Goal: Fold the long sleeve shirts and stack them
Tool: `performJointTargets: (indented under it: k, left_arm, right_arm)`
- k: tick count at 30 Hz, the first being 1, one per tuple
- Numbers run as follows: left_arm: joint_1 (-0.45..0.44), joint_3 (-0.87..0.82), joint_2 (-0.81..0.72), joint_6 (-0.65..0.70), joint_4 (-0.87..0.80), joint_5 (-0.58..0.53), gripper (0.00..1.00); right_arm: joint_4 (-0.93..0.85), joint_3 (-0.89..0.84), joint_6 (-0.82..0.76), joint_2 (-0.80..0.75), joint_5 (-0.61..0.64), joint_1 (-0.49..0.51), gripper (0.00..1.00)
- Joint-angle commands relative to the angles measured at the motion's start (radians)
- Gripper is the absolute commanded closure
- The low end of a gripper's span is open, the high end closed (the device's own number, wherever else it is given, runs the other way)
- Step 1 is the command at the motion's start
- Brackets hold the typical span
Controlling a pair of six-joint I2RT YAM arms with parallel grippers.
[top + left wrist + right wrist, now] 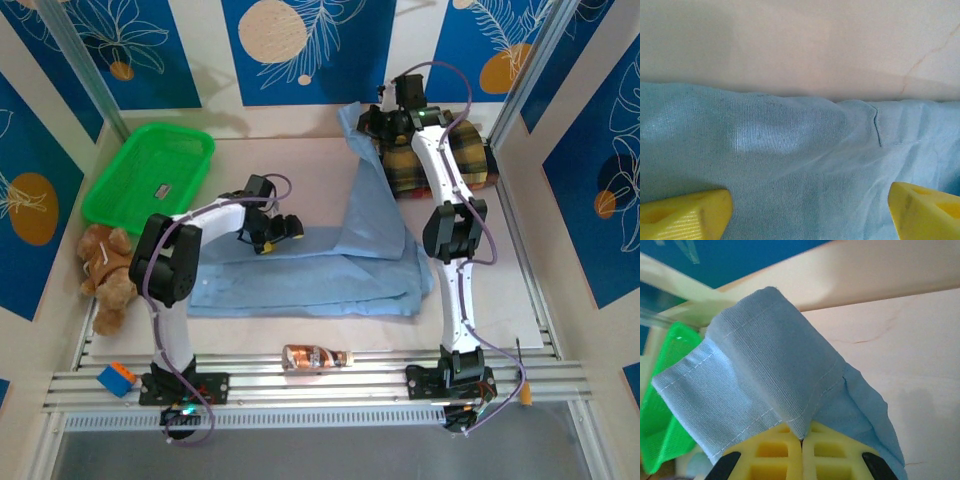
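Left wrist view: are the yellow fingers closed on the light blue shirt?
No, the yellow fingers stand far apart, with the light blue shirt spread between them.

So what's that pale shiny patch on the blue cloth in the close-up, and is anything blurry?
Left wrist view: bright light reflects off the blue shirt, leaving a washed-out patch. Right wrist view: the shirt's stitching is sharp, but the green basket behind it is out of focus. Top view: even light, no harsh shadows.

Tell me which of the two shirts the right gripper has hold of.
The light blue shirt: a stitched edge of it is pinched in the shut right gripper. The plaid flannel shirt lies bunched at the far right, ungripped.
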Motion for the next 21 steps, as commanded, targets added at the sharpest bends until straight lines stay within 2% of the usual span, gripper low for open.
performJointTargets:
  k: [1, 11, 16, 21]
  left_arm:
    - [0.024, -0.006, 0.095, 0.039, -0.035, -0.057, 0.13]
    - [0.059, 0.019, 0.077, 0.010, -0.004, 0.012, 0.13]
    - [0.077, 0.078, 0.034, -0.006, -0.043, 0.042, 0.12]
    - [0.105, 0.081, -0.027, -0.095, -0.014, 0.098, 0.12]
  right_arm:
    - [-0.031, -0.058, -0.038, -0.102, -0.106, 0.039, 1.00]
    - [-0.026, -0.437, -0.162, -0.388, -0.212, 0.117, 1.00]
    - [0.022, -0.633, -0.142, -0.502, -0.244, 0.147, 1.00]
    - [0.052, -0.773, -0.094, -0.576, -0.250, 0.218, 1.00]
